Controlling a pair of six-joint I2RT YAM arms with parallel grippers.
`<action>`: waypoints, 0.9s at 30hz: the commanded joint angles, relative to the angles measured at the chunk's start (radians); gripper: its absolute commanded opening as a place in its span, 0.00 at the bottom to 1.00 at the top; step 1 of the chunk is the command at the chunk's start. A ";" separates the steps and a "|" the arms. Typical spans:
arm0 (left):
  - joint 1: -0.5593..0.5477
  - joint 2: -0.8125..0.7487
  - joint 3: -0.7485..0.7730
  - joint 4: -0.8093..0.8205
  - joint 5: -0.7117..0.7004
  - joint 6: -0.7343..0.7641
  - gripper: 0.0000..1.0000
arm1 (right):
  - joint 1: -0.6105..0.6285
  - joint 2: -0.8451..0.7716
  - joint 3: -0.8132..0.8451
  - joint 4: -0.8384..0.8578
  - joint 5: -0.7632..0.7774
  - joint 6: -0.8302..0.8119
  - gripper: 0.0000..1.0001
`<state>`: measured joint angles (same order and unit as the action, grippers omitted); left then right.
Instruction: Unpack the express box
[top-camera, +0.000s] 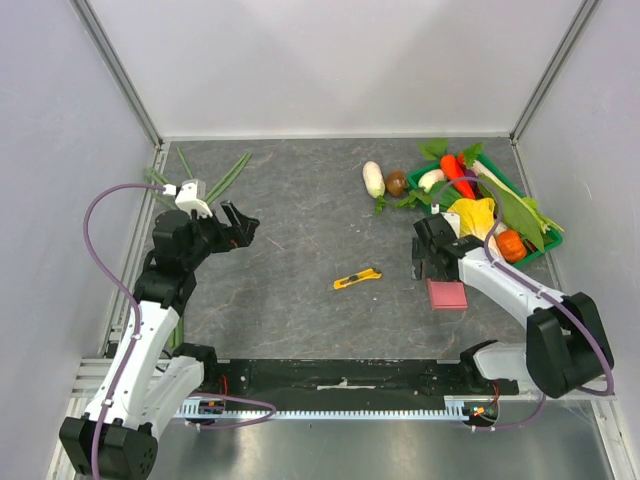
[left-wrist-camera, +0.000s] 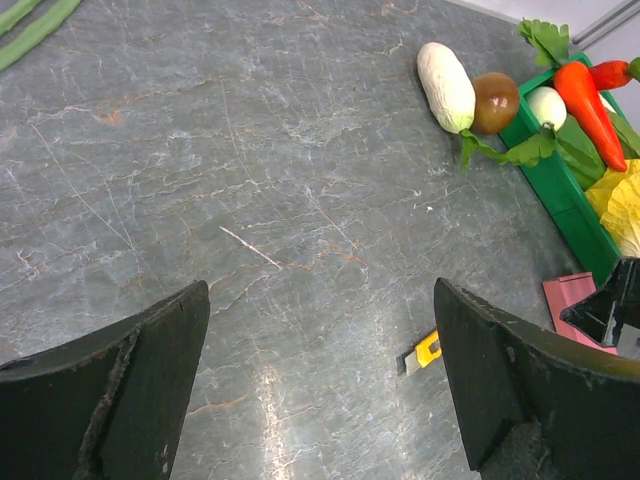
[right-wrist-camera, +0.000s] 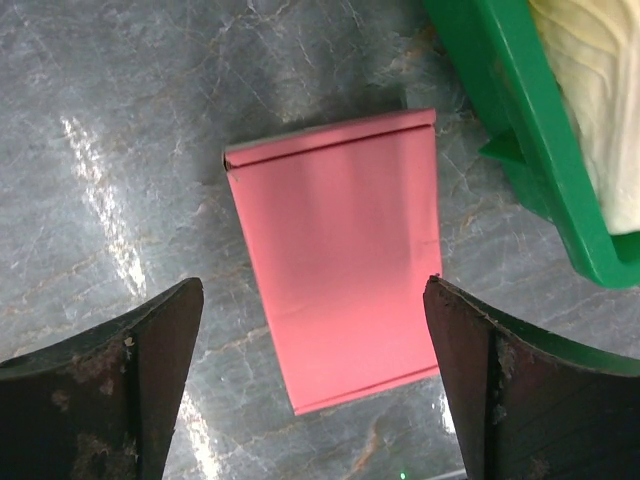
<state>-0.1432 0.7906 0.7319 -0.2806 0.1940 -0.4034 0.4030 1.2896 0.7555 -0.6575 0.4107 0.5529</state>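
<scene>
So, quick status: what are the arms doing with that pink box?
Left fingers open, empty, off to the side. Right fingers open over the box, not gripping. Box lying flat beside tray. Knife well clear.

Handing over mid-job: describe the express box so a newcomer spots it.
Start at the green vegetable tray on the table's right. At its near side lies the express box. It is flat and pink-red; the utility knife is yellow.
</scene>
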 joint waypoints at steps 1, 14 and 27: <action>0.004 0.010 0.046 0.052 0.015 0.017 0.98 | -0.039 0.036 -0.002 0.091 -0.033 -0.039 0.98; 0.004 0.035 0.060 0.052 0.018 0.023 0.97 | -0.136 0.074 -0.021 0.119 -0.075 -0.070 0.98; 0.005 0.042 0.067 0.047 0.016 0.014 0.97 | -0.127 0.137 -0.018 0.125 -0.311 -0.022 0.98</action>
<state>-0.1432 0.8379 0.7559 -0.2733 0.1944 -0.4030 0.2470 1.4296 0.7376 -0.5404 0.1951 0.4870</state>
